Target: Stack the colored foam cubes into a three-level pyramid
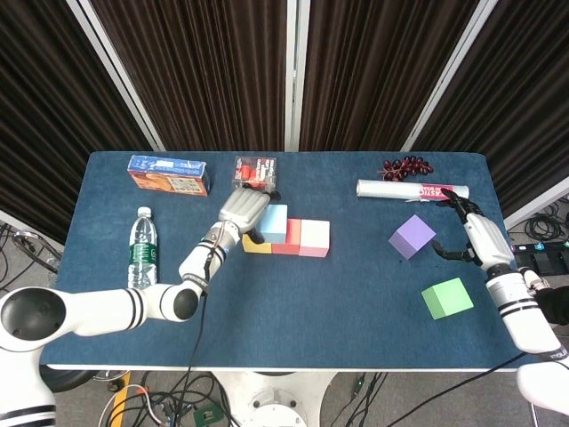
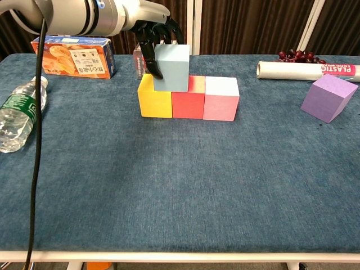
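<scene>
You're looking at a table [image 1: 356, 302] covered in blue cloth, filling the middle of the head view. Behind it, dark pleated curtains [image 1: 213, 71] hang between pale slanted frame bars [image 1: 293, 71]. Along the bottom edge, cables [image 1: 178, 400] lie tangled on grey floor.

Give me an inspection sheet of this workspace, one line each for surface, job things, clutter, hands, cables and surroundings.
Surface: blue table, flat.
Job things: yellow cube, red cube and pink cube in a row; light blue cube on the yellow and red ones; purple cube tilted; green cube near the front right.
Clutter: water bottle lying down, snack box, red packet, plastic wrap roll, grapes.
Hands: left hand grips the light blue cube; right hand holds nothing, beside the purple cube.
Cables: black cable hanging from the left arm; more under the table.
Surroundings: dark curtains behind.
</scene>
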